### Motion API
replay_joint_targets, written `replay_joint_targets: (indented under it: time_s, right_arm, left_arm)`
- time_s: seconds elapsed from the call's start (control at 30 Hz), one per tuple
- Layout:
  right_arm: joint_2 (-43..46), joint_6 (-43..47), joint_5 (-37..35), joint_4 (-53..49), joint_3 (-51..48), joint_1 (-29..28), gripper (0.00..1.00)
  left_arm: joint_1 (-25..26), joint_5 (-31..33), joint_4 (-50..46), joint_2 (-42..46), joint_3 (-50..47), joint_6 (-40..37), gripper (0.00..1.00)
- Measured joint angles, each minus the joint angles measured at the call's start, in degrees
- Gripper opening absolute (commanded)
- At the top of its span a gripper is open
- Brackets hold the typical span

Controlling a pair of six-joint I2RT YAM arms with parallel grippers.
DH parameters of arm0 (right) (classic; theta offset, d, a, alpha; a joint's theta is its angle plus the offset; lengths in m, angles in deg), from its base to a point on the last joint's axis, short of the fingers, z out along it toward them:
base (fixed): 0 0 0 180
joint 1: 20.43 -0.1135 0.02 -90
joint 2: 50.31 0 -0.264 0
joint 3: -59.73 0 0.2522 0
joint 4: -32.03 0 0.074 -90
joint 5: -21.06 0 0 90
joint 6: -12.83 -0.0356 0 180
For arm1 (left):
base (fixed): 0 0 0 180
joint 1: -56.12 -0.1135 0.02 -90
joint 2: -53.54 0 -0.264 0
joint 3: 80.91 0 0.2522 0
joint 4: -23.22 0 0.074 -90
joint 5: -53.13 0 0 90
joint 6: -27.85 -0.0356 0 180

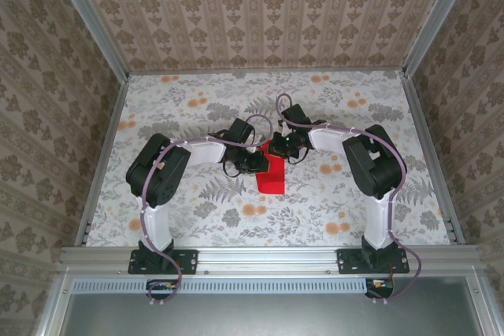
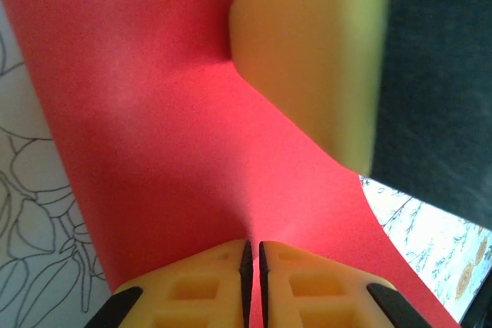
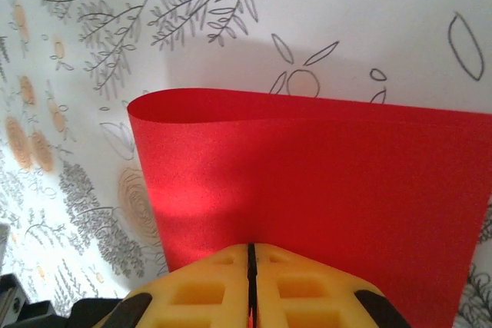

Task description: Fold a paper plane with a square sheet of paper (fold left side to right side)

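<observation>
One red sheet of paper (image 1: 270, 177) and two arms are present. The left gripper (image 2: 251, 255) is closed to a thin slit, pinching the sheet, which extends ahead of its fingertips. The right gripper (image 3: 251, 260) is likewise clamped on the sheet, which bows in a curve just ahead of it above the floral table (image 3: 346, 21). Both arms bend at the elbow, forearms angled inward, grippers just beside each other.

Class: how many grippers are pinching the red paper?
2. The left gripper pinches the red paper at its left edge; the right gripper pinches its far edge, mid-table.
</observation>
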Motion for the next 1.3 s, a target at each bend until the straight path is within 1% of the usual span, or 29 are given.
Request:
replay_joint_targets:
  time_s: [0.27, 0.47, 0.83, 1.1, 1.23, 1.3]
  right_arm:
    - [-1.70, 0.00, -1.16, -3.78, 2.71, 0.00, 0.08]
    - [-2.01, 0.20, -1.51, -5.88, 3.72, -0.28, 0.08]
    - [-2.36, 0.46, -1.49, -7.02, 4.48, -0.37, 0.08]
    - [-2.62, 0.66, -1.46, -7.54, 4.94, -0.37, 0.08]
    - [-2.73, 0.68, -1.49, -7.69, 5.16, -0.33, 0.08]
    - [-2.80, 0.85, -1.49, -7.69, 5.25, -0.31, 0.08]
  left_arm:
    - [0.11, -0.02, 0.37, 0.24, -0.46, -0.02, 0.15]
    - [0.42, -0.04, 1.18, 2.03, -3.06, -0.44, 0.15]
    - [1.92, -0.48, 1.95, 8.94, -11.98, 0.02, 0.15]
    - [4.39, -0.50, 1.53, 14.53, -18.58, 2.21, 0.16]
    - [4.81, -0.52, -0.07, 15.96, -19.52, 2.60, 0.16]
    - [4.72, -0.70, -1.49, 16.61, -19.50, 2.58, 0.17]
